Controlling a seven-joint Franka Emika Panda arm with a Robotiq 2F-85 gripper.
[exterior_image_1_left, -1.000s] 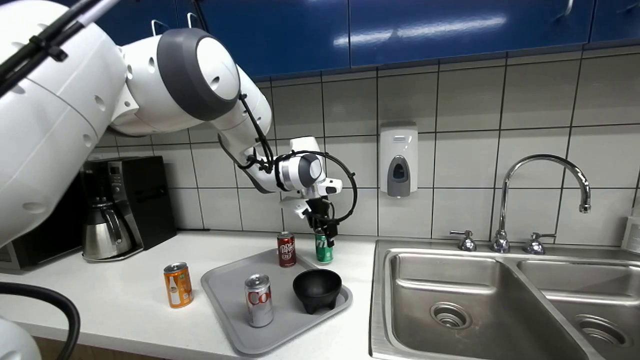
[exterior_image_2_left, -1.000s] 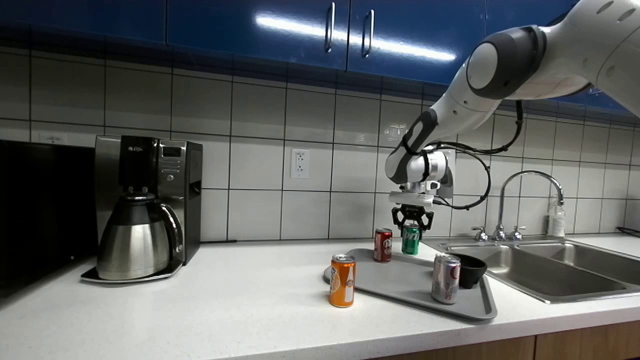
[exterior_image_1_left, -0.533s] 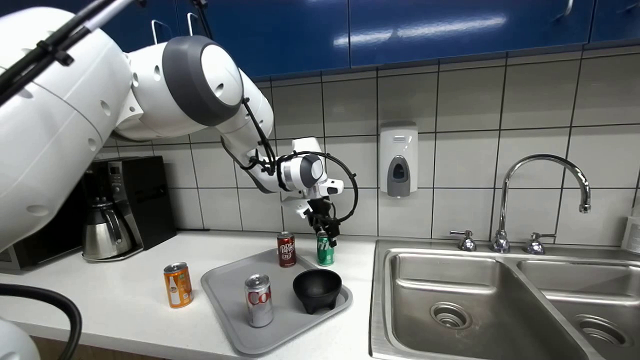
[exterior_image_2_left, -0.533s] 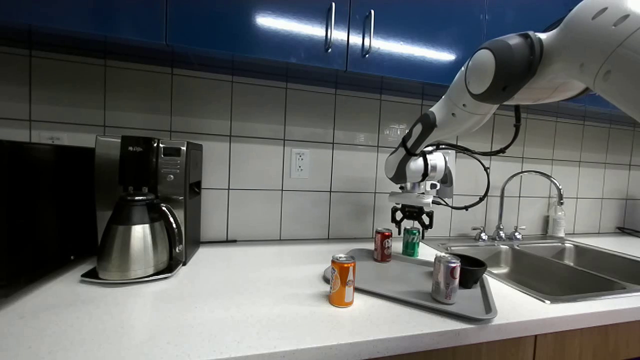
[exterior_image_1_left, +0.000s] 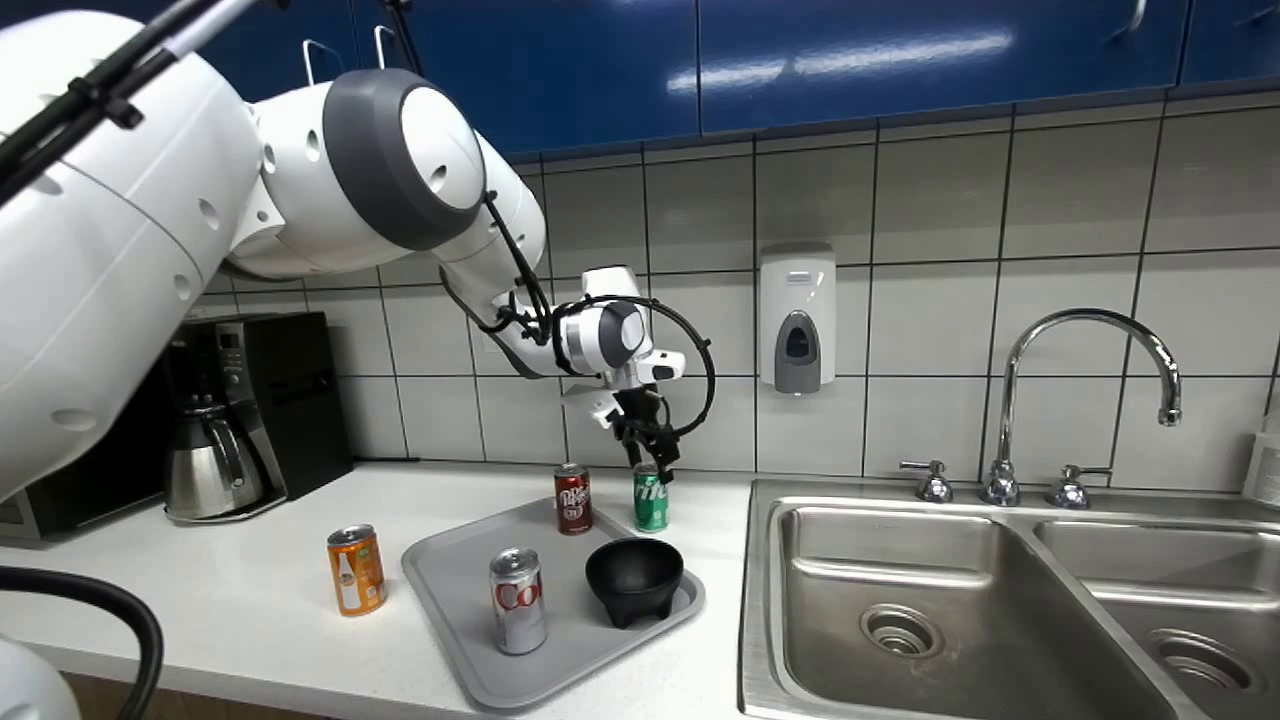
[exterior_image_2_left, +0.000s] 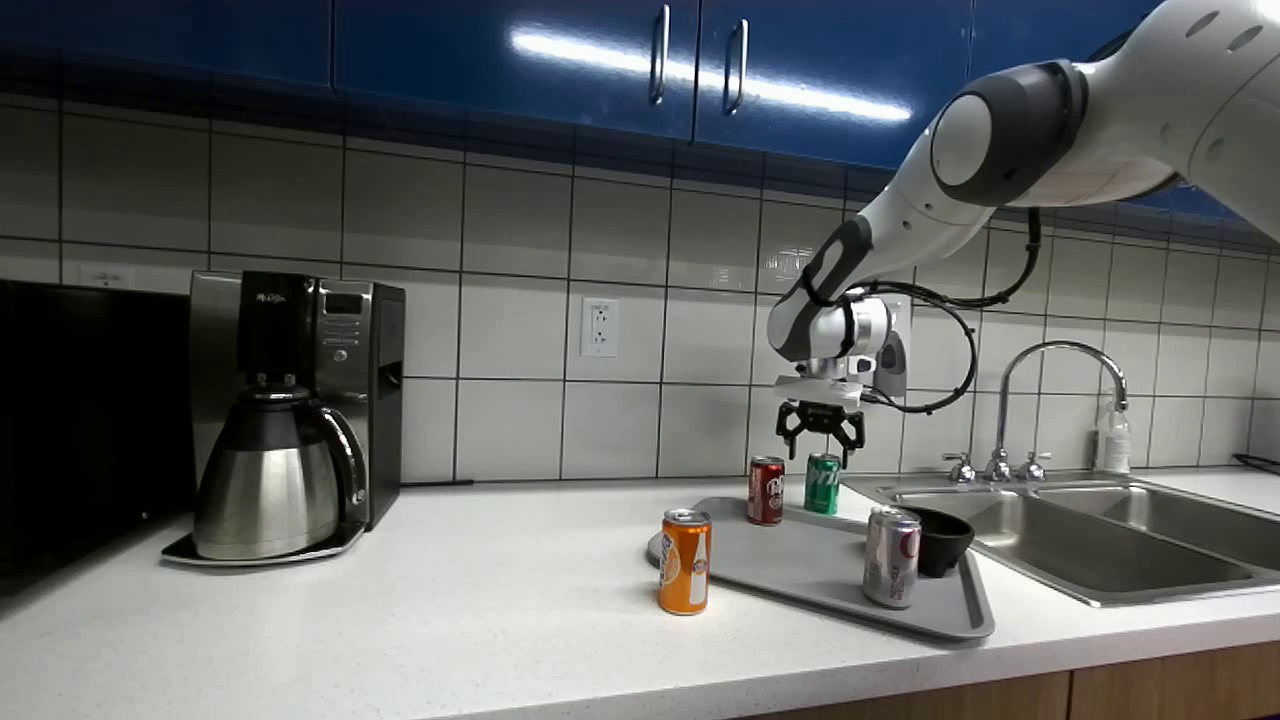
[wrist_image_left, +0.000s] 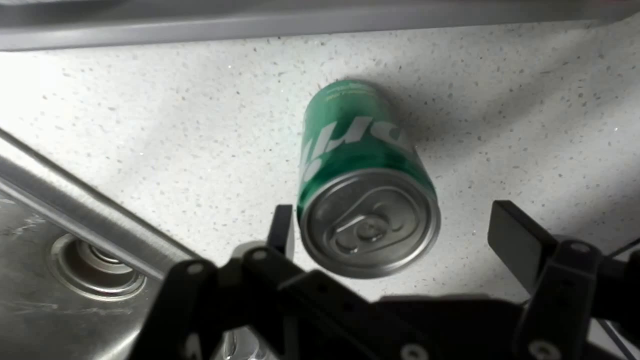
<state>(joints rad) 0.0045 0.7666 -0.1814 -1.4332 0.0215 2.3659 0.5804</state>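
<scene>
A pale speckled surface (exterior_image_2_left: 450, 620) is spread beneath everything, with a steel sink (exterior_image_1_left: 760, 600) let into it and a grey tray (exterior_image_1_left: 460, 560) placed alongside. The jaws are parted wide above the tray's far edge, at the green can (wrist_image_left: 370, 150), and nothing is gripped. In the wrist view the can's top is framed between them but off-centre: the rim is almost met at the left of that view, while a broad gap is left at the right. How high the tips are held relative to the top cannot be judged well.

On the tray a black bowl (exterior_image_1_left: 634, 560), a silver can (exterior_image_1_left: 518, 600) and a red can (exterior_image_1_left: 573, 500) are carried; an orange can (exterior_image_1_left: 356, 570) is set apart on the surface.

The green can is stood upright on the surface, just off the tray and near the sink's corner. Its wall is judged to be thin, smooth metal: firm and fairly heavy if full, light and easily dented if drained, slippery if damp. It is best taken by 2 opposite sides, at mid-height, with even pressure. On its lid (wrist_image_left: 372, 210) no opening is made out, so fullness is suspected; the flat pull tab (wrist_image_left: 359, 234) is best left untouched.
</scene>
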